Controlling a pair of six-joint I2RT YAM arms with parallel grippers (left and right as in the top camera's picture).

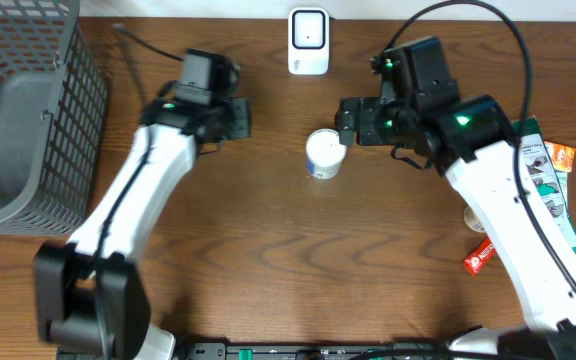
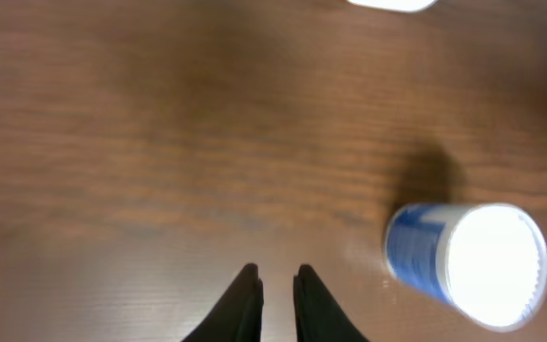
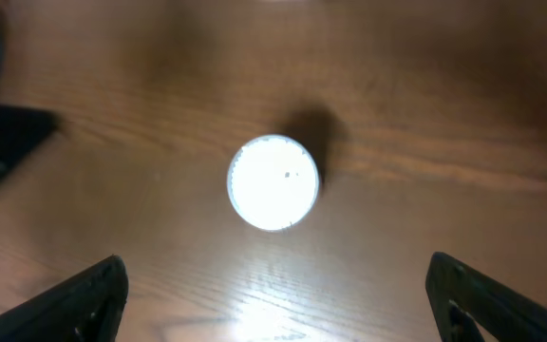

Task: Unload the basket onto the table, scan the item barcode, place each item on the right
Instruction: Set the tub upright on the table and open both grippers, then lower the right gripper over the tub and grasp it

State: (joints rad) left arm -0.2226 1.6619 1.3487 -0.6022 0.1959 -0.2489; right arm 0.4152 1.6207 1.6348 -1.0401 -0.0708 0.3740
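Two robot arms flank a blue-and-white tub (image 1: 325,155) standing near the centre of a wooden table (image 1: 298,270), its white top facing up. In the overhead view, the right gripper (image 1: 353,120) sits just beside the tub at its 2 o'clock. Its fingers (image 3: 93,294) are spread wide and grasp nothing. The right wrist camera shows the tub ahead of the gap between them, apart from both fingers. The left gripper (image 1: 238,118) hangs at the tub's 10 o'clock, well apart from it. Its fingers (image 2: 245,299) are drawn almost together, with only a slim gap and nothing between them. From the left wrist camera the tub appears off to the right, its blue side and bright top both showing.

A white barcode scanner (image 1: 309,40) stands at 12 o'clock on the far edge of the table, beyond the tub. A grey plastic basket (image 1: 28,110) fills the 10 o'clock corner. At 3 o'clock, partly under the right arm, lies a cluster of packets (image 1: 548,180), with a red packet (image 1: 480,260) nearer 4 o'clock.
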